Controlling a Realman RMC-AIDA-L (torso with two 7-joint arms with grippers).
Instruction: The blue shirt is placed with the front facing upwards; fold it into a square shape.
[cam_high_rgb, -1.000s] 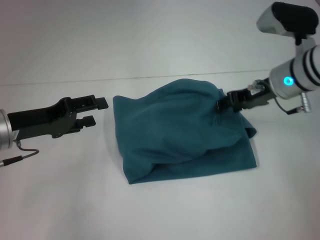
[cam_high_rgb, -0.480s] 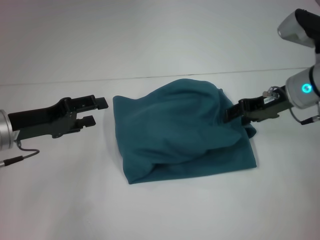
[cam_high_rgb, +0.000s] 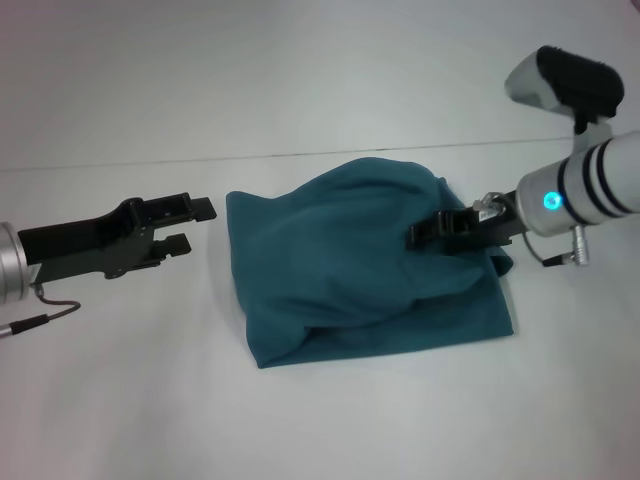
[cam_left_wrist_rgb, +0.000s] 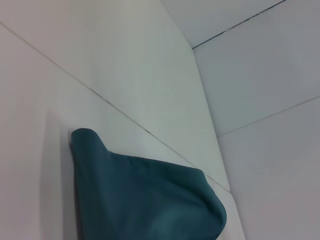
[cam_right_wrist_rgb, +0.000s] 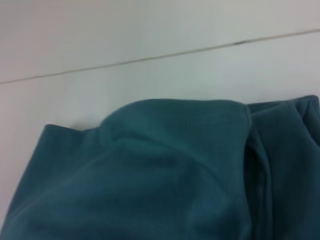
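Observation:
The blue shirt lies bunched into a rough, puffy rectangle in the middle of the white table, with no lettering showing. My left gripper hovers open just off the shirt's far left corner, not touching it. My right gripper reaches in from the right and rests over the shirt's upper right part. In the left wrist view the shirt shows as a rounded fold with one corner sticking out. The right wrist view looks closely at the shirt, showing a hemmed edge and a layered fold.
The white table spreads around the shirt on all sides. A thin dark seam runs across the far part of the surface. A loose cable hangs below my left arm.
My right gripper pulled back to the right, then moved left again and now sits farther in over the shirt. The left arm and the shirt's shape stayed the same.

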